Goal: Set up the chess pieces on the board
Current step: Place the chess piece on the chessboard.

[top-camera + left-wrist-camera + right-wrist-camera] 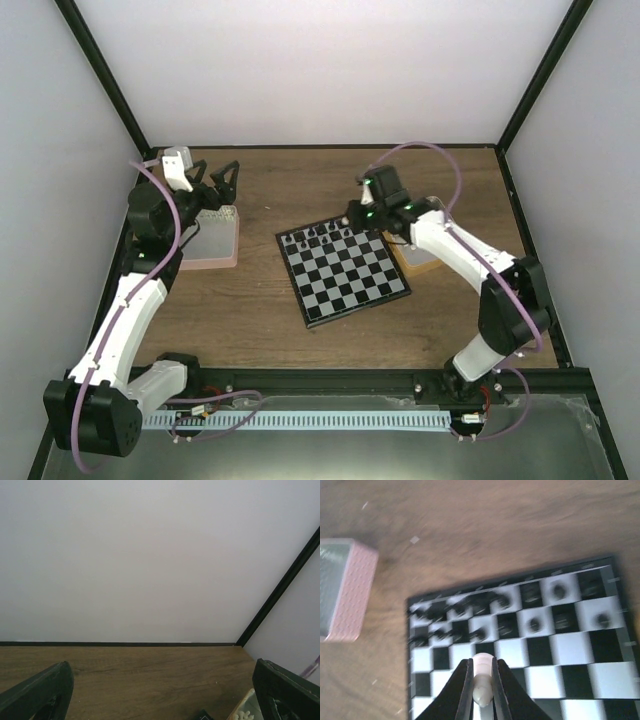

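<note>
Right claw (481,672): pinched almost shut on one cream-white chessman (482,682), with a finger on each side of it.
Left claw (217,178): spread wide and holding nothing, raised near the far end of the pink tray (212,245) and facing the back wall (150,555).
Counts: several cream-white chessmen, one board (350,287), and two trays, the pink one and an orange-tan tray (417,263). The black chessmen (320,236) fill two rows, too blurred to number.
Chessman axis: its long axis runs along the fingers. Which end is the head I cannot tell.
Chessman place: over the board's far right part, just near of the black rows. Whether it touches the board I cannot tell.
Board edges: the board lies askew to the table (250,330), with the black rows along its far edge and bare squares on its near half.
Room: bare wood lies between the pink tray and the board. The orange-tan tray sits just beside the board's right edge, under the right arm.
</note>
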Available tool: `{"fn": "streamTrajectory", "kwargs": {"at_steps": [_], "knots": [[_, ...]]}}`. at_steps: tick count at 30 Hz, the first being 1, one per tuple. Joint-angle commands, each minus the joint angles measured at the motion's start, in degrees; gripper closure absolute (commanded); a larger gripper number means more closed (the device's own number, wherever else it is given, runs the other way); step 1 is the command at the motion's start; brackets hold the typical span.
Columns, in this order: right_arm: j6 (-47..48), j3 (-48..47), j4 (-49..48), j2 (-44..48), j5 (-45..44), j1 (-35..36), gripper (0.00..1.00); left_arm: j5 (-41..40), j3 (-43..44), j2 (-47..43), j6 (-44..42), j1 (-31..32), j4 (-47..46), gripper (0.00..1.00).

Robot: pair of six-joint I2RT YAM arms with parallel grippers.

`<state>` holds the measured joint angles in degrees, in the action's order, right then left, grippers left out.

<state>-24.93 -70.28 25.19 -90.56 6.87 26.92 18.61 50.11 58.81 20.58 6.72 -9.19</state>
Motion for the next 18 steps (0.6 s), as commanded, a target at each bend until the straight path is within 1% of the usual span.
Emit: {"fn": "streamTrajectory", "kwargs": {"at_steps": [1, 4, 10, 18], "knots": [[-2.1, 0.3, 0.3, -1.5, 3.1, 7.9, 0.97, -1.0, -0.3, -1.4, -0.8, -0.2, -0.1, 0.0], [-2.7, 0.0, 1.4, -3.1, 1.3, 12.5, 0.97, -1.5, -0.3, -1.8, -0.9, -0.2, 0.2, 0.0], [-3.6, -0.6, 5.9, -5.4, -5.1, 19.1, 0.97, -2.8, -0.1, -2.4, -1.0, -0.2, 0.8, 0.0], [-5.4, 1.3, 11.6, -6.5, -9.0, 27.8, 0.97, -5.3, -0.1, -3.4, -1.1, -0.2, 1.9, 0.0]]}}
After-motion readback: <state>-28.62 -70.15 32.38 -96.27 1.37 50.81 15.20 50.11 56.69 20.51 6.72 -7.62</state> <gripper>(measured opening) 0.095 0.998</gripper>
